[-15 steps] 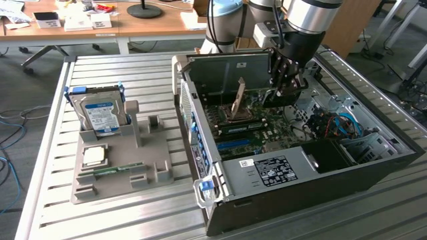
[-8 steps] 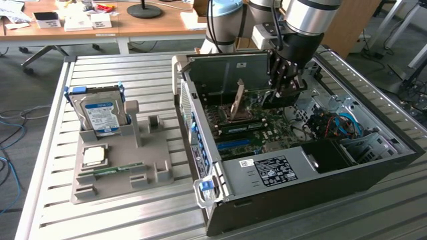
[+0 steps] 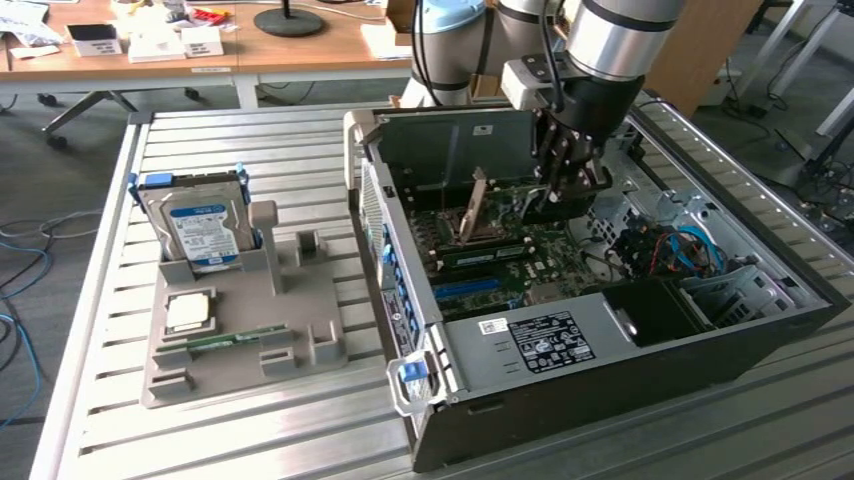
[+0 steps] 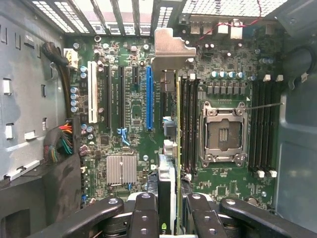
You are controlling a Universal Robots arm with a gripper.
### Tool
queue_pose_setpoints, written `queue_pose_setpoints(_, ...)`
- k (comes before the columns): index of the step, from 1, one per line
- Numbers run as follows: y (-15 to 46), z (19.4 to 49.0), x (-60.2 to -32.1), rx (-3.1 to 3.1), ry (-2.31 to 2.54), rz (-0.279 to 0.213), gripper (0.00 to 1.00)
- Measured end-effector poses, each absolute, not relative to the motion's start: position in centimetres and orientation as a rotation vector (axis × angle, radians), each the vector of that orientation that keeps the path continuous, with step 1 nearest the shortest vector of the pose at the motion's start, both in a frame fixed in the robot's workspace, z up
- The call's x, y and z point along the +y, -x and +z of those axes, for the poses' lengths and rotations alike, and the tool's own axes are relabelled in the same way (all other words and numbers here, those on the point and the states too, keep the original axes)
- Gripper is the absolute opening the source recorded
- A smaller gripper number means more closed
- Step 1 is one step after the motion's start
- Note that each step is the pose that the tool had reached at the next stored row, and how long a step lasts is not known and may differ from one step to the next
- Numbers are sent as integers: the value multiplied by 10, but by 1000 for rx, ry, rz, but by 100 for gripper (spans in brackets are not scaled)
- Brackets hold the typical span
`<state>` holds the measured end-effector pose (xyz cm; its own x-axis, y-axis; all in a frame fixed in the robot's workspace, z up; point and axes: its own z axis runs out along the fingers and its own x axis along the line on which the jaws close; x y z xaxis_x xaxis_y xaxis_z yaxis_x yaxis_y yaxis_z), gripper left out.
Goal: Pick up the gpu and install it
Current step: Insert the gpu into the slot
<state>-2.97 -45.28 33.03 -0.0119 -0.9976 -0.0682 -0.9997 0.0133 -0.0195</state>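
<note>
One Universal Robots arm reaches down into an open computer case (image 3: 641, 370) lying on its side on a slatted metal table (image 3: 267, 430), its gripper (image 3: 561, 205) pinched on the gpu (image 4: 169, 129), one finger on each flat face of the card; the gpu stands on edge over the motherboard (image 4: 133, 144), between the long blue slot (image 4: 149, 99) and the memory slots (image 4: 188, 124), its silver end bracket (image 4: 171, 49) toward the vented rear wall; whether its lower edge has entered a slot cannot be told. By the look of it the card is light and stiff but fragile, a thin board that would not take bending, with bare components and contacts best left untouched; the hold across the faces, near the end away from the bracket, looks sensible, though smooth surfaces and the long overhang could let it tilt, so it probably wants straight, even pressure. The wrist view makes plain what the exterior view leaves vague: the card seen edge-on, its line against the slots, the open processor socket (image 4: 223, 134) and a finned heatsink (image 4: 121, 168); the exterior view supplies the setting: how deep the arm stands in the case and, well apart at the exterior view's left, a grey parts holder (image 3: 240, 340) with a blue-labelled hard drive (image 3: 200, 230) upright in it.
</note>
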Motion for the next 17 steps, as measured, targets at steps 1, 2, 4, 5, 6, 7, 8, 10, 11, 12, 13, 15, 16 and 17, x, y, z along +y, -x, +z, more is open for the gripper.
queue_pose_setpoints(1,30,329,-453,2189,2165,53,27)
queue_pose_setpoints(2,30,328,-453,2187,2167,53,27)
queue_pose_setpoints(4,31,325,-454,2184,2170,53,27)
queue_pose_setpoints(5,32,324,-454,2182,2172,53,27)
queue_pose_setpoints(6,32,323,-454,2181,2173,53,27)
queue_pose_setpoints(7,32,323,-454,2181,2174,53,27)
queue_pose_setpoints(8,32,323,-454,2181,2174,53,27)
queue_pose_setpoints(10,32,323,-454,2181,2174,53,27)
queue_pose_setpoints(11,32,322,-454,2181,2174,53,27)
queue_pose_setpoints(12,32,322,-454,2181,2174,53,27)
queue_pose_setpoints(13,32,321,-454,2186,2179,42,27)
queue_pose_setpoints(15,32,321,-454,2186,2179,42,27)
queue_pose_setpoints(16,32,321,-454,2186,2179,42,27)
queue_pose_setpoints(17,32,321,-454,2186,2179,42,27)
